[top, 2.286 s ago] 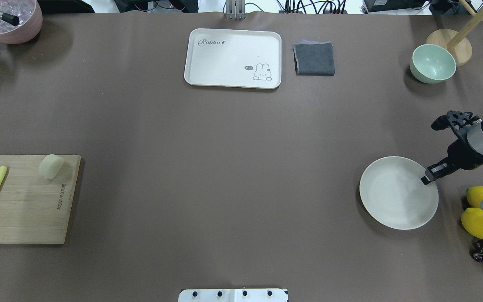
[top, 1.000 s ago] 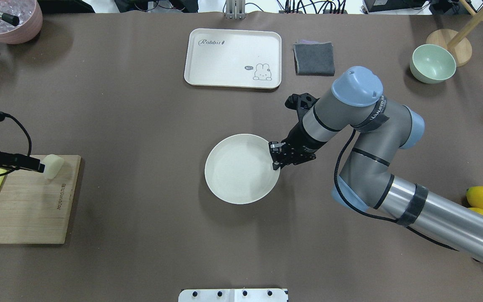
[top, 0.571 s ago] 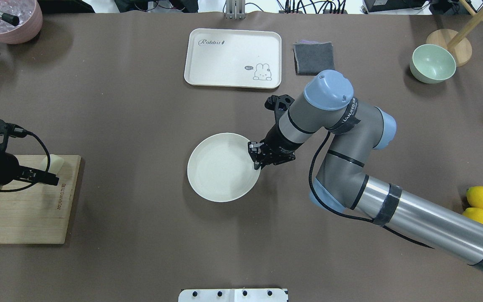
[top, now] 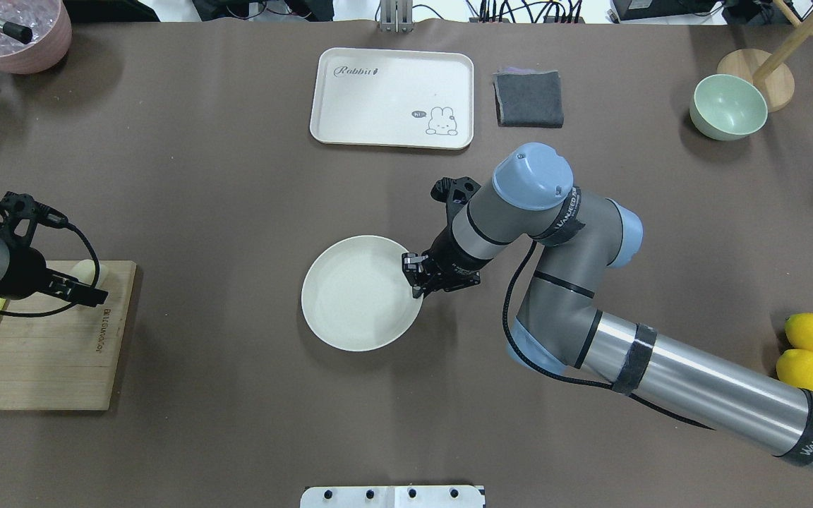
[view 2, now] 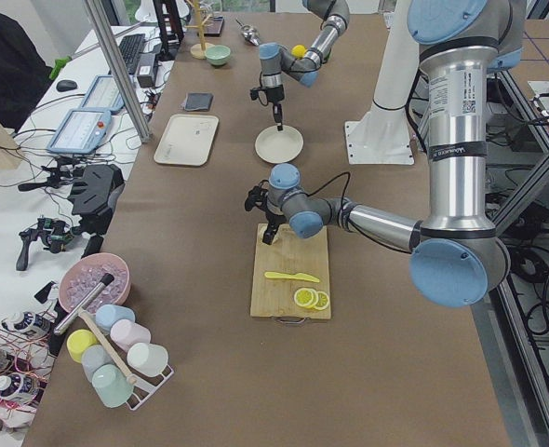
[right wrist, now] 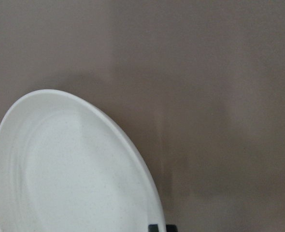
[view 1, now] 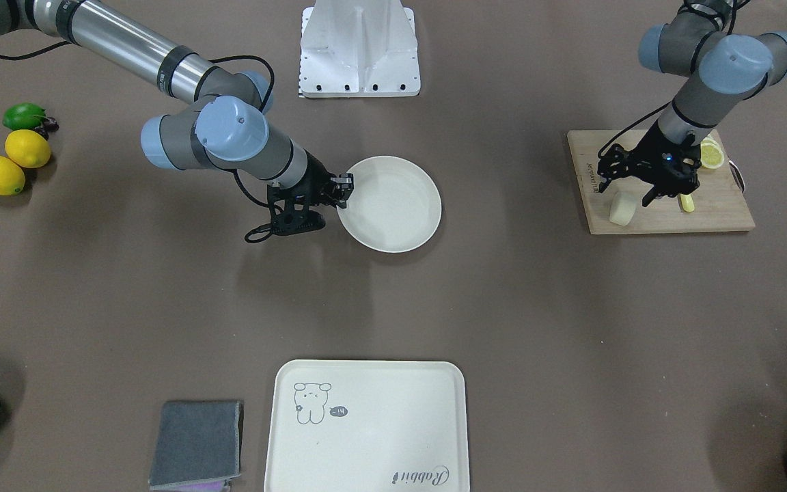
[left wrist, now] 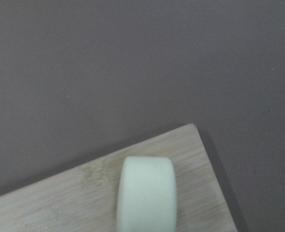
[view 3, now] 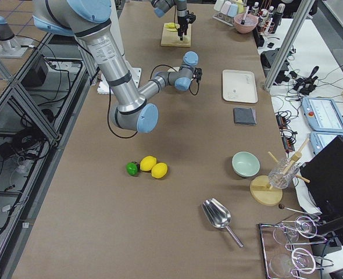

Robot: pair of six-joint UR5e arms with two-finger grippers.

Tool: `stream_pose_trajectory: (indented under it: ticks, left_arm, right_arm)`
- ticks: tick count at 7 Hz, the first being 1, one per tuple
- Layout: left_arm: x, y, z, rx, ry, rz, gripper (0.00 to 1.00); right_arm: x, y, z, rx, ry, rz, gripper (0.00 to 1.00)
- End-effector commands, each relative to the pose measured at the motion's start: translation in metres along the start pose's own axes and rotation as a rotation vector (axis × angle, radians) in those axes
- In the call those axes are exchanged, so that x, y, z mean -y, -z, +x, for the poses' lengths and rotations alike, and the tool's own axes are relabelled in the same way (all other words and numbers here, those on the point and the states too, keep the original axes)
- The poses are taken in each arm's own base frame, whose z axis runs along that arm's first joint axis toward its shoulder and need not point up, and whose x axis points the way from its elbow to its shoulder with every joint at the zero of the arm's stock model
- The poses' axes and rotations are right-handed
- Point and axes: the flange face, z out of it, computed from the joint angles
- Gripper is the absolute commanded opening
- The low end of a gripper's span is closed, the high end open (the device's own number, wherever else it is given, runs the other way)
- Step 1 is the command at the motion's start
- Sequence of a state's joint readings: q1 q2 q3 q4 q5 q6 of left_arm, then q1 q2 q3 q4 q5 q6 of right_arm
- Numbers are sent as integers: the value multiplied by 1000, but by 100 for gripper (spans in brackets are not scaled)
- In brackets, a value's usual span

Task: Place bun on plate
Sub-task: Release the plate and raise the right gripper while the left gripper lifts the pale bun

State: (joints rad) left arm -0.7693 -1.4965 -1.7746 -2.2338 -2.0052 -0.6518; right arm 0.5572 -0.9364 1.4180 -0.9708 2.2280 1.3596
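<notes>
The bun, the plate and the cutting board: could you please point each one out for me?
bun [view 1: 622, 208], exterior front-facing view, on its pale rounded side.
plate [top: 357, 296], overhead exterior view, on the bare middle of its dish.
cutting board [top: 46, 353], overhead exterior view, on bare wood near its centre.

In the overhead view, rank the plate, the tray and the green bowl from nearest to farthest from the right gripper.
1. The plate, mid-table; the right gripper is on its rim.
2. The tray, at the middle of the far edge.
3. The green bowl, near the far right corner.
</notes>
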Motion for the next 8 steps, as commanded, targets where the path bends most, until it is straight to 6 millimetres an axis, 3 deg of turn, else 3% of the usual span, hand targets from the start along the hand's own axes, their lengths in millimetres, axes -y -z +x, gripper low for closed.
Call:
stream_pose_trajectory:
  ticks: [1,2,3,4,6,8]
  left_arm:
    - [8,-4,-13,37,-69,13,88]
    - [8,-4,-13,36,-70,14,81]
    - [8,-3,-14,37,-69,15,68]
    - [9,-3,-13,34,-66,17,60]
    - [10,-2,-9,18,-65,12,50]
    - [17,8,3,-10,-76,27,40]
  right_arm:
    - [-5,-5,-3,0,2,-3,0]
    - [-5,-5,-4,1,4,-3,0]
    - [-6,-1,-8,8,3,8,86]
    - [-4,1,-9,7,-54,54,100]
    - [2,15,-9,19,-64,73,100]
    - [27,57,15,24,-87,123,100]
